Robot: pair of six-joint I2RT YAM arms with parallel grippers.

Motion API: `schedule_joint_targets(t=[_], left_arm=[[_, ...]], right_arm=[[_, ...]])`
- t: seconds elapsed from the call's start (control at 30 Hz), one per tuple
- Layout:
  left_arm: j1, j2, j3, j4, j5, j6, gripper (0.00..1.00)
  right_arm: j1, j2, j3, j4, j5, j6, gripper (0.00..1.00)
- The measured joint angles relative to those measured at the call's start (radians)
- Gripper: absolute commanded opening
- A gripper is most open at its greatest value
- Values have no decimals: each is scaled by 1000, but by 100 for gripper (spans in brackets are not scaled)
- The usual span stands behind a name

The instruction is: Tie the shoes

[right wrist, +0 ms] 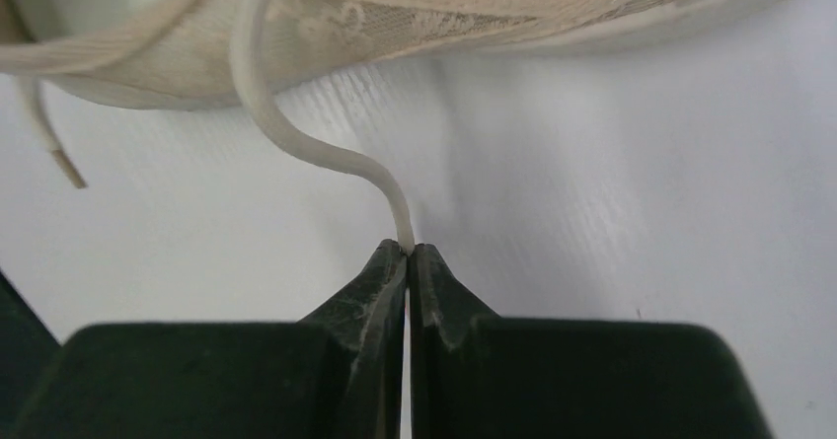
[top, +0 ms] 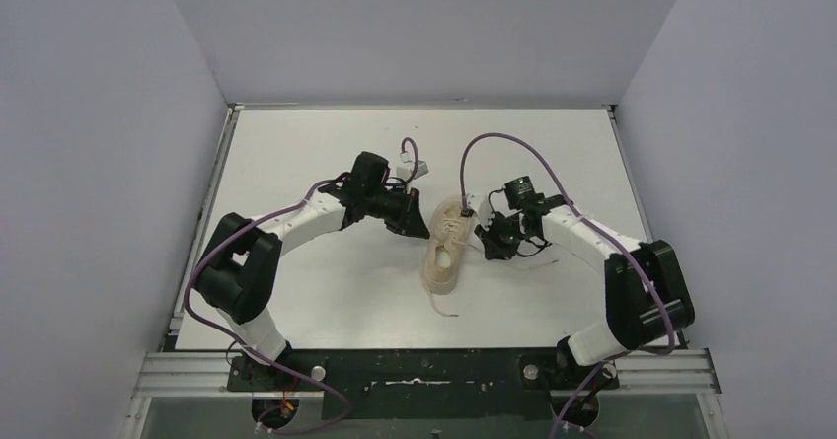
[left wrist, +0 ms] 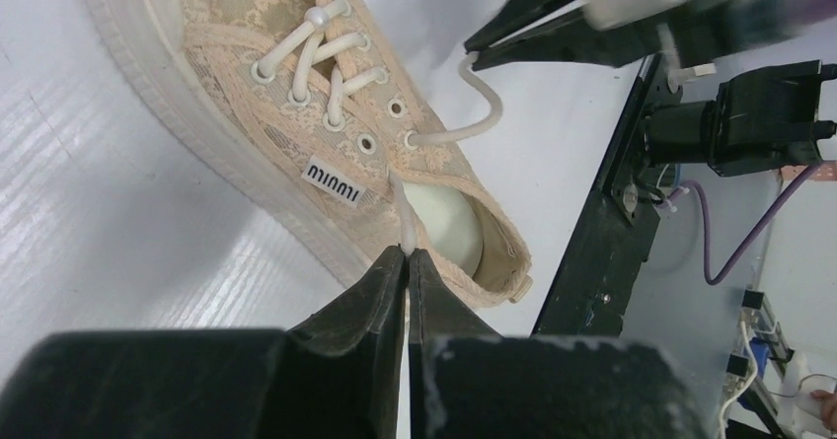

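Both jaws pinched: left gripper (left wrist: 407, 255) & right gripper (right wrist: 408, 248) each clamp one soft, prob slippy lace (right wrist: 288, 140); sneaker (left wrist: 227, 10) looks light, may slide, so grip partway along laces.

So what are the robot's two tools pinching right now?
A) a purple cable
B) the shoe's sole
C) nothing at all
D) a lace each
D: in the wrist views, the left tool is shut on one lace of the shoe, and the right tool is shut on the other lace.
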Motion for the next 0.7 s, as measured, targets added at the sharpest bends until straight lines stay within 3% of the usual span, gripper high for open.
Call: schedule_joint_targets(t=[0.27,0.7], left_arm=[[-1,0,-48,161,48,55,5],[-13,25,-57,322,94,137,6]], right_arm=[[2,-309,-19,36,-101,156,0],[2,-184,14,142,-178,291,0]])
